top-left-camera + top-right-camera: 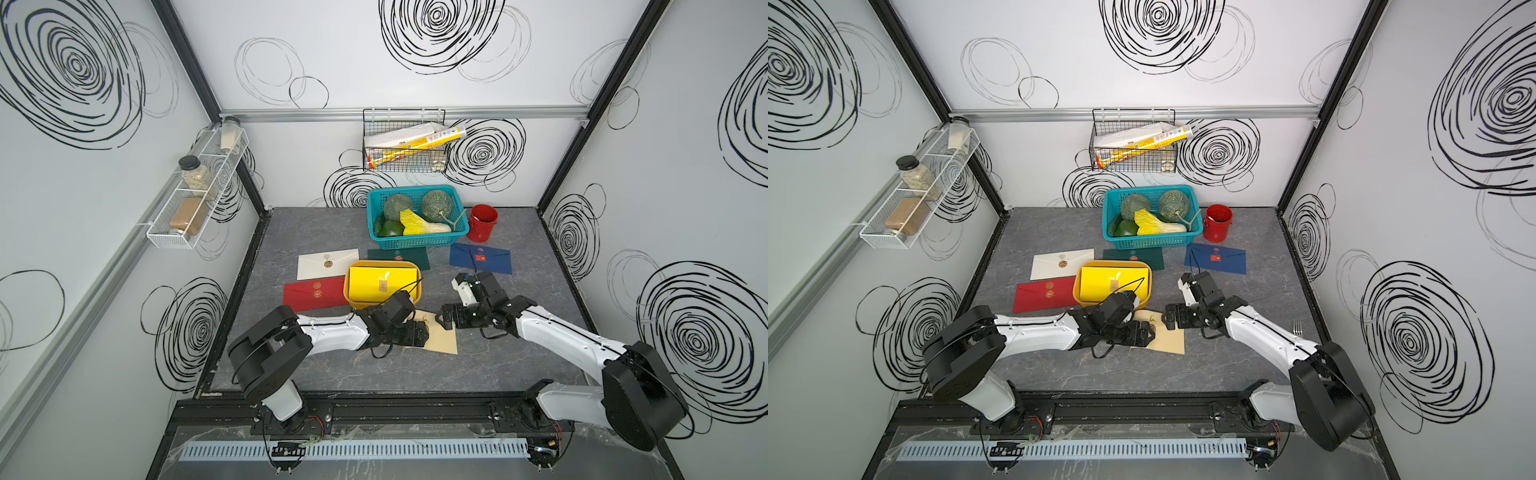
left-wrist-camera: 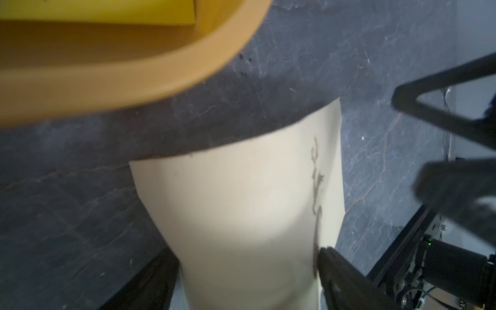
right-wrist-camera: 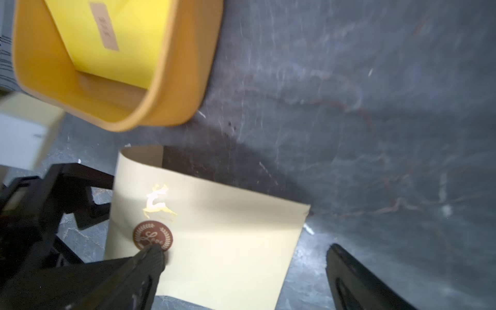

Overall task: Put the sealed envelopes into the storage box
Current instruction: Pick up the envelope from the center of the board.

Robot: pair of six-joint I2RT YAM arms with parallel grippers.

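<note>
- The storage box, an orange-yellow tub, stands mid-table between the red envelope and the right gripper. A yellow envelope lies flat inside it.
- A teal lattice basket behind the box holds two round green melons, a pale cabbage and a green pepper. A red bucket stands just beside the basket.
- A black wire basket on the back wall carries rolled, printed packages. A white wire rack on the side wall holds jars.
- On the bare table lie a white envelope, a dark green envelope partly under the teal basket, a navy envelope and a beige envelope near the front.
- The beige envelope's round brown seal reads "Love"; above it is a gold foil deer. The tan label on the yellow envelope is too blurred to read.
- The left gripper is spread wide and straddles the beige envelope, a finger at each of two opposite edges. The paper bows upward between them; whether it is squeezed cannot be told.
- The right gripper is also spread wide and grips nothing. One fingertip hovers above the beige envelope.
</note>
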